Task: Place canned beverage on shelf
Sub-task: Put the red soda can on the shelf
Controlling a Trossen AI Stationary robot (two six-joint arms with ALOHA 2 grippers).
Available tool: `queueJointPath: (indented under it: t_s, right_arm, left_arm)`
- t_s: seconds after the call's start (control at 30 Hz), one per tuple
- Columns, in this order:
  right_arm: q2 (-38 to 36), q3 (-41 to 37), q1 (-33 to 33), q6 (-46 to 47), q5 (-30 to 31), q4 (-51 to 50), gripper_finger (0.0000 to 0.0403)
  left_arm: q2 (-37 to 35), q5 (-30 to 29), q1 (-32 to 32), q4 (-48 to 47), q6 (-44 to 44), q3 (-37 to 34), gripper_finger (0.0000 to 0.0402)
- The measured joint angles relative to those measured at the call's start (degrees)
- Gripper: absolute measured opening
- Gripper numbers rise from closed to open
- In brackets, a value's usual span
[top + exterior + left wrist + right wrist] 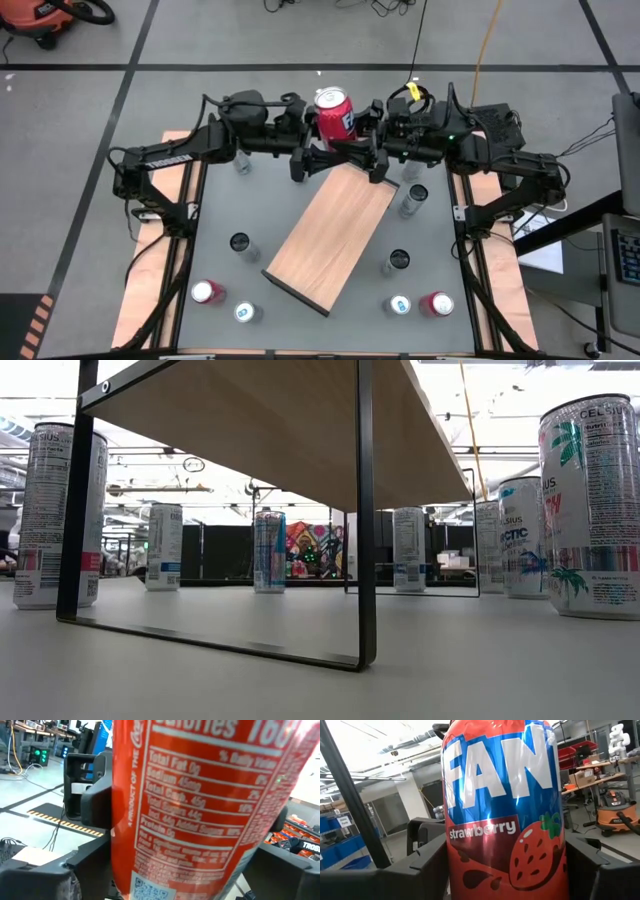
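Because the red strawberry soda can (334,113) is passing between my arms above the far end of the shelf (330,235), both end effectors flank it: my right end effector (365,135) is clamped on its sides, while my left end effector (305,135) brackets it, not visibly squeezing.

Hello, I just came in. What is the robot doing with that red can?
Both arms meet at the far edge of the table, above the far end of the shelf. The red can stands upright between the left end effector and the right end effector, with fingers of both at its sides. It is not yet on the shelf. Other cans stand on the table around it.
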Motion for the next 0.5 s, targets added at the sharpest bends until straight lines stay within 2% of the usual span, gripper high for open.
queueJointPath:
  t_s: [0.3, 0.5]
  right_arm:
    - [0.01, 0.0, 0.02, 0.44, -0.03, -0.28, 0.0263]
    - [0.01, 0.0, 0.02, 0.72, -0.03, -0.51, 0.0263]
  left_arm:
    - [0.0, -0.03, 0.06, -0.51, 0.55, 0.0, 0.0299]
    - [0.0, -0.04, 0.06, -0.73, 0.44, 0.0, 0.029]
